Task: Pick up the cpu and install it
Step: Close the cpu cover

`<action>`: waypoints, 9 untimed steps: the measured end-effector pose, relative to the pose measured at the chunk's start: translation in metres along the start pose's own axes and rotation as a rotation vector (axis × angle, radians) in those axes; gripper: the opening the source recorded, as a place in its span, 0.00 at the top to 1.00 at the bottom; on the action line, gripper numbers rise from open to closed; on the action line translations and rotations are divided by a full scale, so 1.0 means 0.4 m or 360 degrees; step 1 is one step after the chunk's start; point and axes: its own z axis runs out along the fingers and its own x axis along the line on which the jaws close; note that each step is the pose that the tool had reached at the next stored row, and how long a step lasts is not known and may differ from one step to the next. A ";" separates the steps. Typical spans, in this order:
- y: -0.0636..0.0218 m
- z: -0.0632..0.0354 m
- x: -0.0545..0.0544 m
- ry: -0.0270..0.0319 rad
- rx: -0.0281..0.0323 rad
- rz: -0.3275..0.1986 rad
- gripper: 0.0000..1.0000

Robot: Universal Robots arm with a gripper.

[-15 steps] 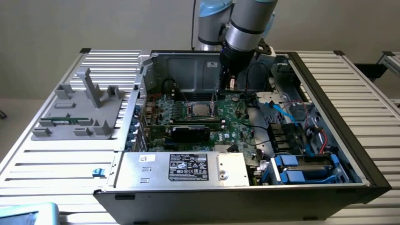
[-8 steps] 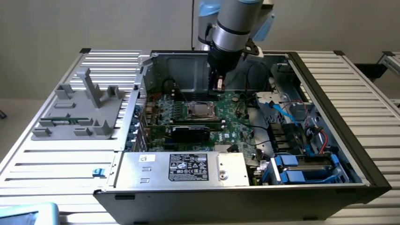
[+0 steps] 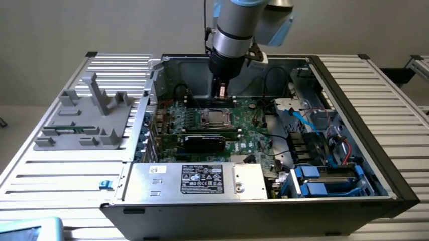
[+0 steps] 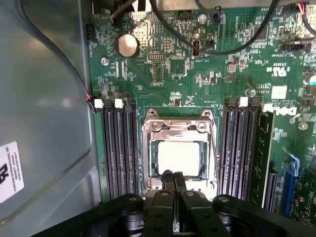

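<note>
The cpu (image 4: 178, 157), a small flat silver-grey square chip, lies in the metal-framed socket (image 4: 180, 126) of the green motherboard (image 4: 197, 74), so the tool (image 4: 173, 178), closed on nothing just above its edge, should probably touch it gently and squarely.

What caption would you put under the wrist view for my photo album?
Shut gripper poised over the cpu, which sits in its socket on the green motherboard between memory slots.

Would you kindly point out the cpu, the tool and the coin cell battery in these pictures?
cpu (image 4: 178, 157), wrist view, middle of its pale metal top.
tool (image 4: 173, 176), wrist view, midway between its shut fingertips.
coin cell battery (image 4: 127, 44), wrist view, centre of its round face.
</note>
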 end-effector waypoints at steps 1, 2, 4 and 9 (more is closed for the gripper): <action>-0.008 0.006 -0.001 0.00003 -0.00001 0.0000 0.89; -0.016 0.012 -0.001 0.00000 -0.00001 0.0000 0.89; -0.028 0.022 -0.003 0.00001 -0.00013 0.0000 0.89; -0.044 0.048 -0.005 0.00003 -0.00064 -0.0001 0.89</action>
